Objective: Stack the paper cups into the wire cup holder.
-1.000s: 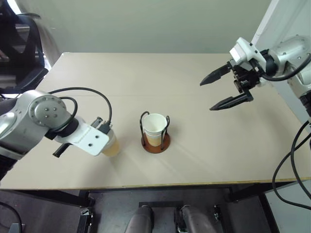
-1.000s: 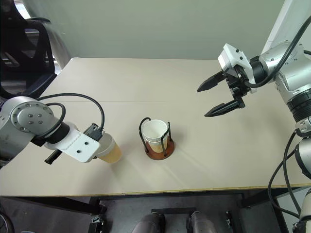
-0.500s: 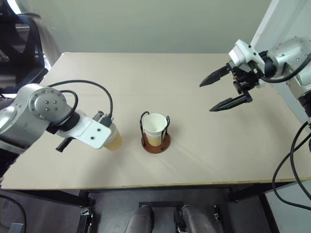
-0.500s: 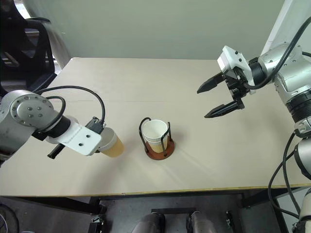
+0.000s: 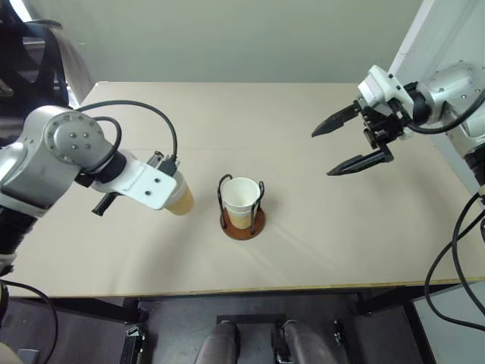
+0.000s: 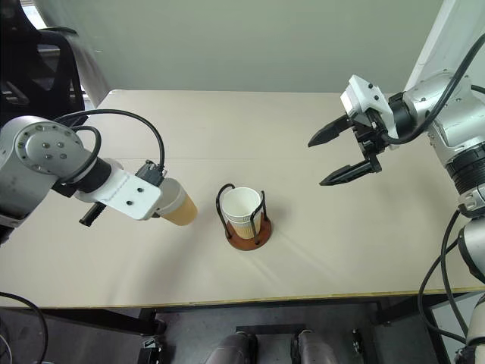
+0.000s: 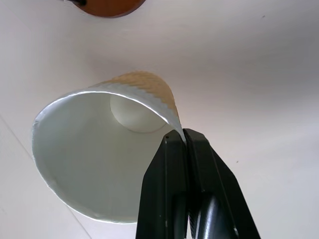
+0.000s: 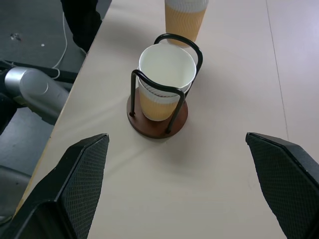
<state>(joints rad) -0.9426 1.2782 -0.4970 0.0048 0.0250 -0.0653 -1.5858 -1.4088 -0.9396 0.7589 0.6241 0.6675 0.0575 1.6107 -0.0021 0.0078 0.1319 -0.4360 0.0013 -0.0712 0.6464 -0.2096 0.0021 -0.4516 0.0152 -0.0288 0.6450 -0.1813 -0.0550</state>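
A tan paper cup [image 5: 181, 202] hangs tilted above the table, just left of the wire cup holder [image 5: 243, 225]. My left gripper [image 7: 180, 140] is shut on the cup's rim, one finger inside the white wall [image 7: 94, 149]. The holder has a reddish-brown base [image 8: 158, 125] and black wire loops. In it stands another paper cup [image 5: 241, 199], upright, with more nested under it [image 8: 166, 75]. My right gripper [image 5: 324, 153] hovers open well above the table at the far right, with nothing between its fingers [image 8: 75, 184].
The beige table [image 5: 303, 98] has its front edge close below the holder. A black chair [image 5: 30, 68] stands beyond the far left corner. A white panel [image 5: 436, 30] rises at the right behind my right arm.
My left gripper has lifted the tan cup off the table and carried it a little right, toward the holder. The right gripper has stayed where it was.
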